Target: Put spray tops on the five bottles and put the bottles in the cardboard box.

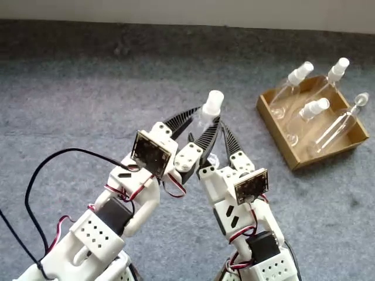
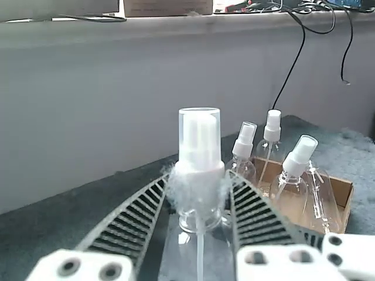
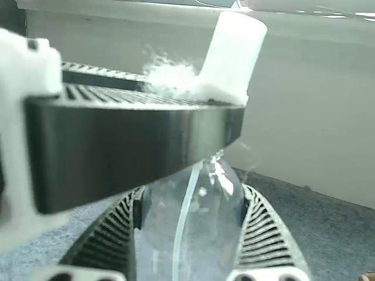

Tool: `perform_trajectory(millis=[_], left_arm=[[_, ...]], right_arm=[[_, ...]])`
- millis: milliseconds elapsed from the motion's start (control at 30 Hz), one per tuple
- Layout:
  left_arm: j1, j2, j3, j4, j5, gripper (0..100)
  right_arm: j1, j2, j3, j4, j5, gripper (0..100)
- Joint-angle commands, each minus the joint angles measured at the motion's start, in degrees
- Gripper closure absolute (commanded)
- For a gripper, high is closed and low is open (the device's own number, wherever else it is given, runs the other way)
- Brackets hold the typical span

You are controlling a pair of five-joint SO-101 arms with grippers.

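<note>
A clear bottle (image 1: 212, 153) is held upright above the grey carpet between both arms. My left gripper (image 1: 206, 117) is shut on the white spray top (image 1: 212, 104) at the bottle's neck; its ribbed fingers (image 2: 135, 216) flank the spray top (image 2: 199, 146). My right gripper (image 1: 218, 133) is shut on the bottle body (image 3: 190, 228) just below, one finger on each side. The left gripper's finger (image 3: 135, 146) crosses in front in the right wrist view, with the spray top (image 3: 234, 52) above it. White fluff clings around the neck.
The cardboard box (image 1: 274, 124) lies at the right on the carpet, with several capped bottles (image 1: 310, 111) inside, also seen in the box (image 2: 341, 188) in the left wrist view. A pale wall runs along the far side.
</note>
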State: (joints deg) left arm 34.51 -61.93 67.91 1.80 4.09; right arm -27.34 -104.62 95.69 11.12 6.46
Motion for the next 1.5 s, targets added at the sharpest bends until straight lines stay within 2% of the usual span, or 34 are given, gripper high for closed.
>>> perform_trajectory(millis=[0, 133, 500, 733, 867, 1133, 1467], left_arm=[[0.9, -0.3, 5.1, -10.9, 0.7, 97], [0.8, -0.3, 8.1, -16.5, 0.7, 97], [0.8, -3.3, 8.8, -16.2, 0.8, 97], [0.8, -14.8, 9.0, -0.2, 0.8, 97], [1.0, -16.7, 9.0, 0.4, 0.7, 97], [0.8, -10.5, 6.8, 3.3, 0.7, 97], [-0.5, -2.3, -2.9, 3.5, 0.6, 96]], right_arm=[[-0.4, -0.7, 7.2, -1.4, -0.2, 96.1], [-0.4, -0.7, 7.2, -1.4, -0.3, 96.1], [-0.4, -0.7, 7.1, -1.4, -0.2, 96.1], [-0.4, -0.7, 7.1, -1.4, -0.4, 96.1], [-0.4, -0.7, 7.1, -1.4, -0.4, 96.1], [-0.4, -0.7, 7.1, -1.4, -0.2, 96.1], [-0.4, -0.7, 7.1, 0.2, -0.1, 96.1]])
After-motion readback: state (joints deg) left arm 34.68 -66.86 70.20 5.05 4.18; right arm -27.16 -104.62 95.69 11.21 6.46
